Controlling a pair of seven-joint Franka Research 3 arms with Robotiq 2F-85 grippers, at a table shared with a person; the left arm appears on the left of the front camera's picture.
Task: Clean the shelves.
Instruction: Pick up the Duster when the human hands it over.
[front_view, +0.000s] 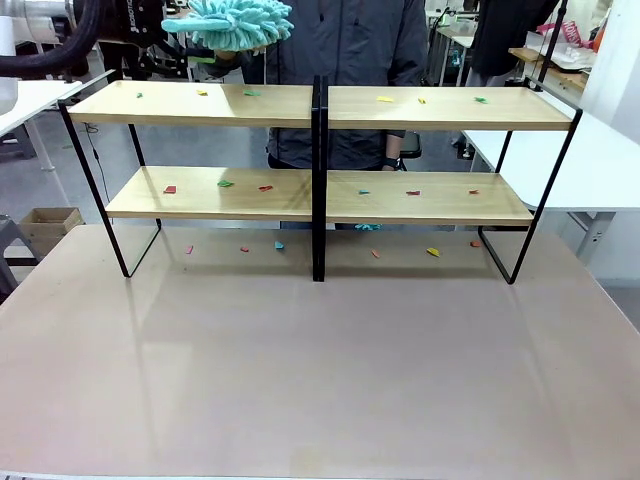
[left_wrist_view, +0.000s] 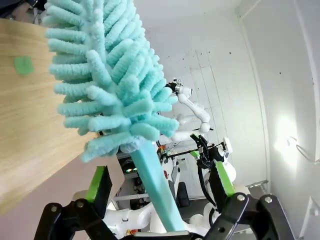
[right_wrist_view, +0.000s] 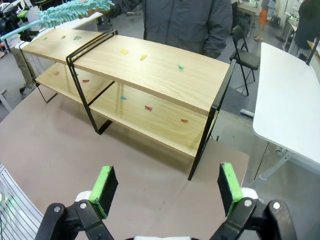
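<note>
- The shelves (front_view: 450, 110) stand across the far half of the table (front_view: 320, 400). They have two light-wood boards on each side of a black central post, all on a thin black frame.
- From my right wrist camera I look along the shelves (right_wrist_view: 165, 70) from their right end, with the frame's leg planted on the tabletop.
- Small coloured scraps (front_view: 251, 93) lie on all four boards, and more lie on the table under the lower tier.
- A teal fluffy duster (front_view: 235, 24) is above the back of the upper left board. Its head looks raised off the wood, but I cannot confirm a gap.
- In my left wrist camera the left gripper (left_wrist_view: 161, 175) has its green-padded fingers spread wide.
- The handle of the duster (left_wrist_view: 105, 75) runs up between those fingers without touching either pad. I cannot tell how the handle is fixed lower down.
- Beside the duster head in that view is a stretch of light-wood board with one green scrap (left_wrist_view: 22, 65) on it.
- The right gripper (right_wrist_view: 167, 175) is also spread wide, with nothing between its pads. It hangs over the table on the near side of the shelves.
- The duster (right_wrist_view: 70, 12) shows far off at the other end of the top tier.
- A person (front_view: 345, 40) in a dark grey jacket stands just behind the shelves, near the middle post.
</note>
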